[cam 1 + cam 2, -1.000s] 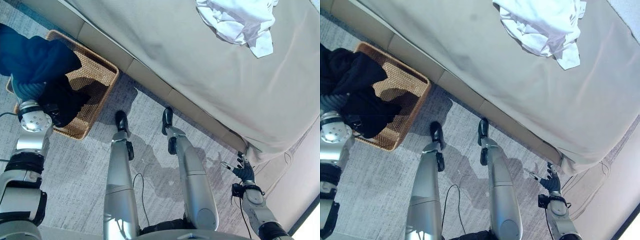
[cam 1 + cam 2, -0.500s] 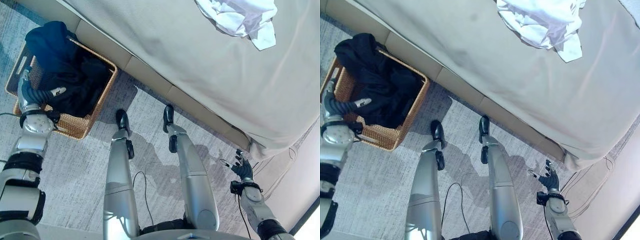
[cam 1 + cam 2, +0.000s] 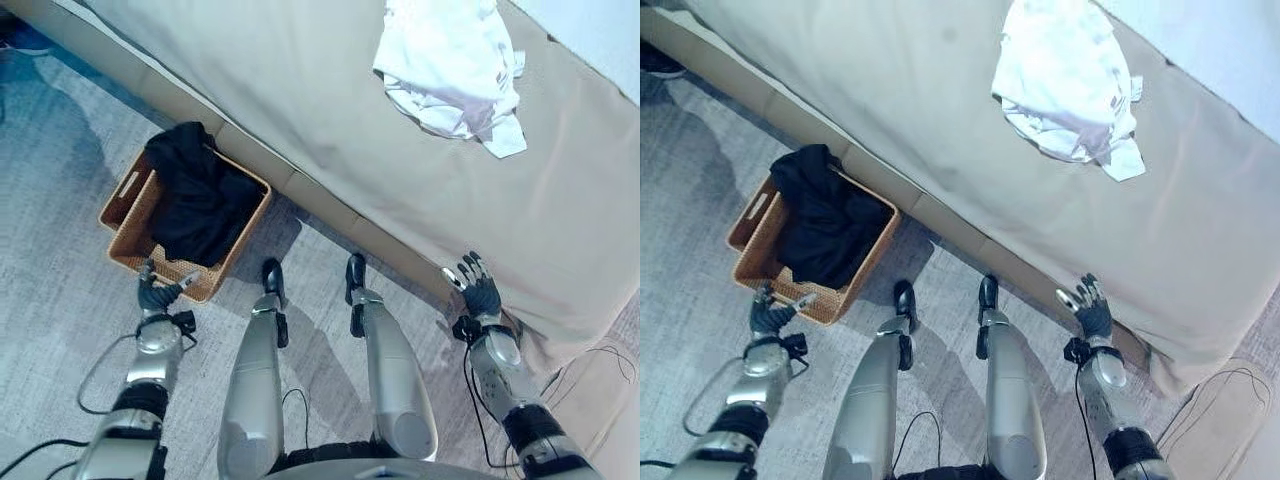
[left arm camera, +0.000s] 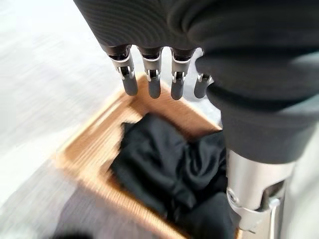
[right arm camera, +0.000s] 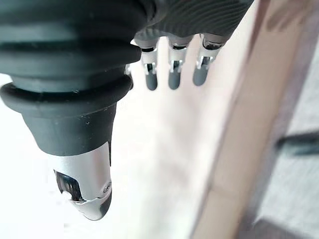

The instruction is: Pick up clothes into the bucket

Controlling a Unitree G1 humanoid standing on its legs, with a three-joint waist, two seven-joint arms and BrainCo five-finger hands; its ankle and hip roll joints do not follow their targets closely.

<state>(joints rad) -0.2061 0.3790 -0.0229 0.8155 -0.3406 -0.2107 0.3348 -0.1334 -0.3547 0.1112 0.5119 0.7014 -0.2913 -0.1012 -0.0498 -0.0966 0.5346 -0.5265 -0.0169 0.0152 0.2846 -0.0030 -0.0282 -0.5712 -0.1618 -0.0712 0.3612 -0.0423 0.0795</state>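
Dark clothes (image 3: 200, 200) in woven basket (image 3: 125, 215)

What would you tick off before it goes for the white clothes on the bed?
1. Dark clothes inside the basket: ok, though one part drapes over the far rim.
2. Left robot hand empty, fingers relaxed, just short of the basket: ok.
3. Right robot hand open and empty by the bed's edge: ok.
4. White clothes lie in plain view on the bed: ok.
5. White clothes within the right hand's reach: not ok, they lie well up the bed from it.
6. More clothes left on the floor: none in sight.
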